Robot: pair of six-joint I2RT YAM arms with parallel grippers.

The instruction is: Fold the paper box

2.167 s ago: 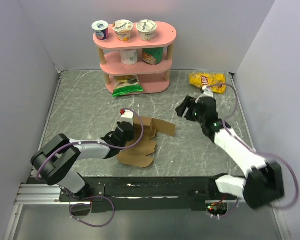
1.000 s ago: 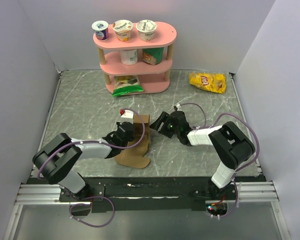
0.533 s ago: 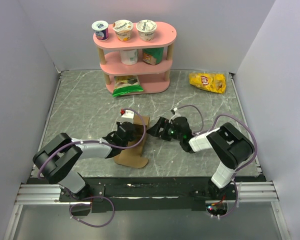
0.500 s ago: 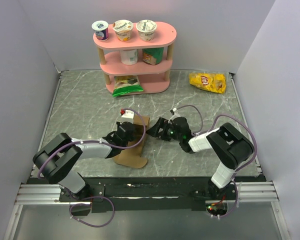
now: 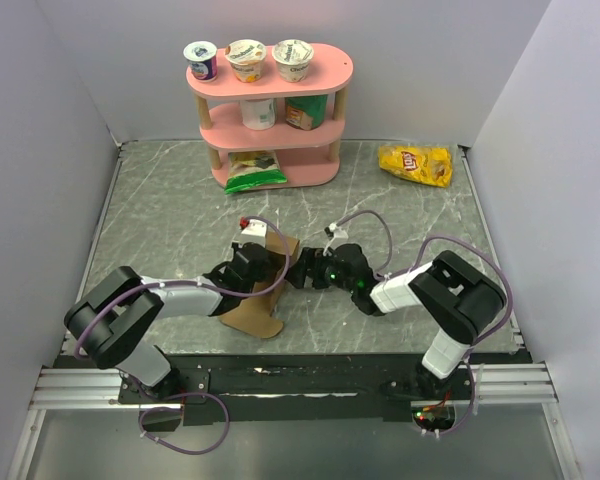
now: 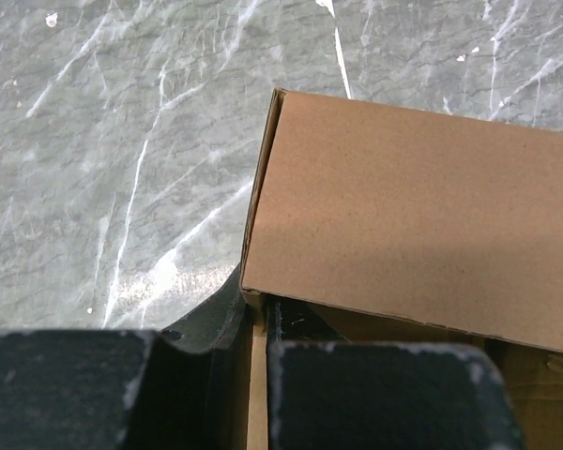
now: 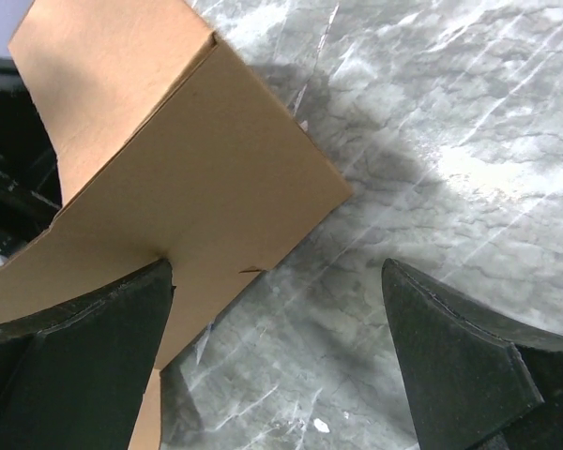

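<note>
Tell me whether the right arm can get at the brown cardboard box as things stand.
Probably yes. The right gripper is open, close beside the brown cardboard box. In the right wrist view, one finger overlaps a cardboard panel, and nothing stands between.

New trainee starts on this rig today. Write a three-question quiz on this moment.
1. True or false: the right gripper has its fingers spread apart.
2. The left gripper is shut on: A a red mug; B the plain brown cardboard paper box; C a steel spoon.
3. Fill in: the yellow crinkled chip bag lies in the grey marbled table's far ____ corner.
Key: 1 true; 2 B; 3 right.
</note>
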